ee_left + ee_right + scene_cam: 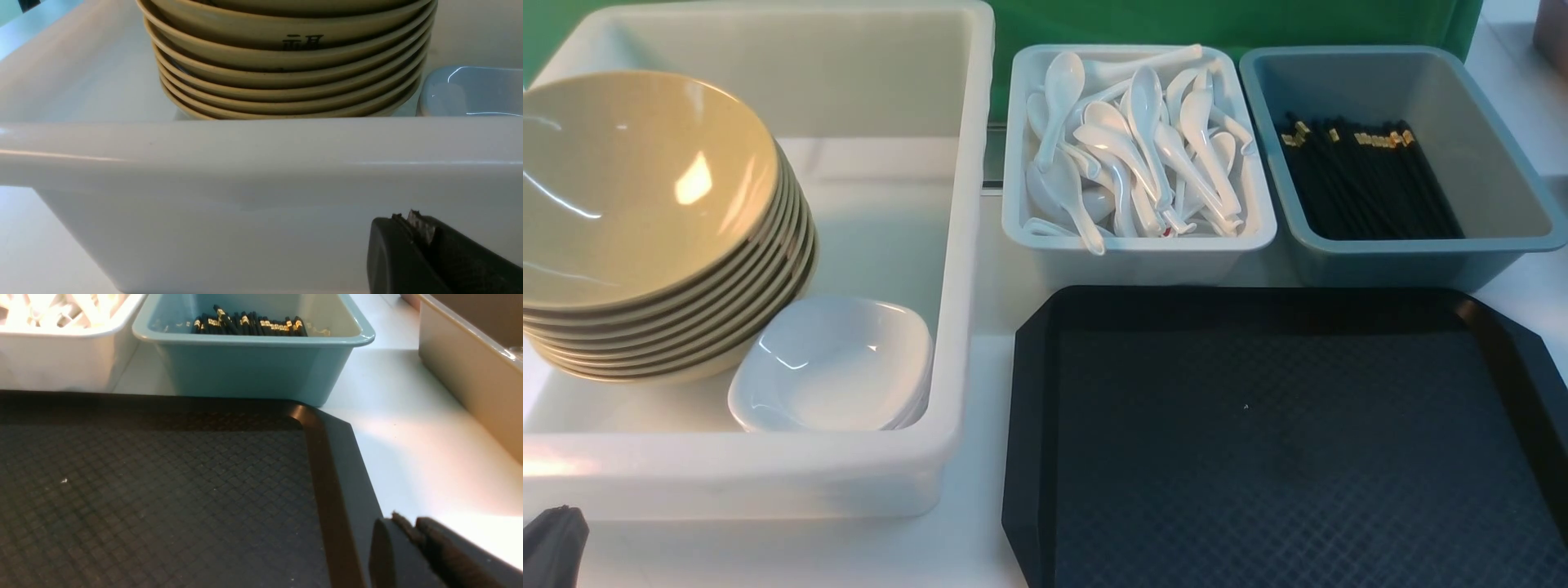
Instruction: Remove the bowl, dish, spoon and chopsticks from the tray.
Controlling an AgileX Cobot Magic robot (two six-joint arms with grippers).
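Near right of the table, the tray (1282, 433) sits bare, nothing left on its textured face. Top bowl (637, 188) tops the yellow stack at the left of the white tub (964, 245); dish (837, 363) sits just beside that stack, near wall side. Spoon is somewhere in the heap in the pale bin (1135, 245), can't single it out; chopsticks (1364, 180) lie bundled in the grey-blue bin (1405, 253) far right. Left gripper (412, 237) clenched, empty, parked just outside the tub's near wall. Right gripper (412, 539) over the tray's near-right rim, holding nothing; jaws look nearly together, can't tell if they're parting. Clearing looks done to me. Risks: bowl stack stands right beside the dish, so a knock on the tub could slide it; right arm dropping could clip the tray rim and shove it into the bins.
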